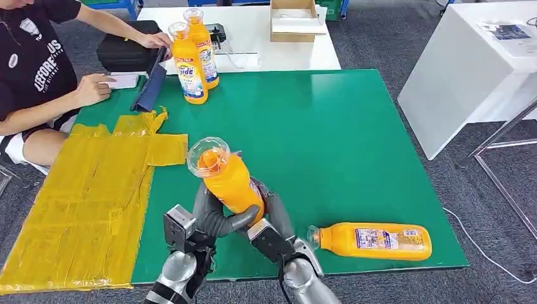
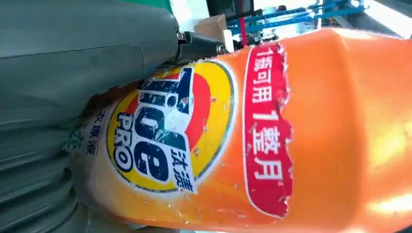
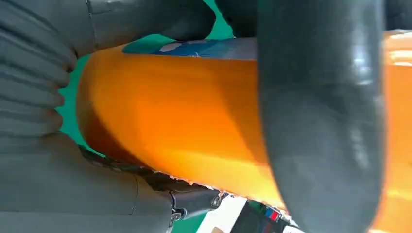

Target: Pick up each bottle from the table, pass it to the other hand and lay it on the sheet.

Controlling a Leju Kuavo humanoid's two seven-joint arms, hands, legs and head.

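Observation:
An orange detergent bottle (image 1: 229, 179) with a clear cap is held tilted above the green table (image 1: 329, 139), near its front edge. My left hand (image 1: 212, 220) grips its lower body from the left, and my right hand (image 1: 273, 218) holds it from the right. In the left wrist view the bottle's label (image 2: 170, 131) sits tight against my left hand (image 2: 73, 73). In the right wrist view a dark finger (image 3: 320, 121) wraps over the bottle (image 3: 170, 116). The yellow sheet (image 1: 88, 190) lies at the table's left. A second bottle (image 1: 373, 240) lies on its side at the front right.
Two more orange bottles (image 1: 190, 66) (image 1: 204, 44) stand upright at the table's far left. A person (image 1: 38, 69) sits at the far left with hands near a dark case (image 1: 126, 50) and a blue folder (image 1: 151, 85). White tables stand beyond and to the right.

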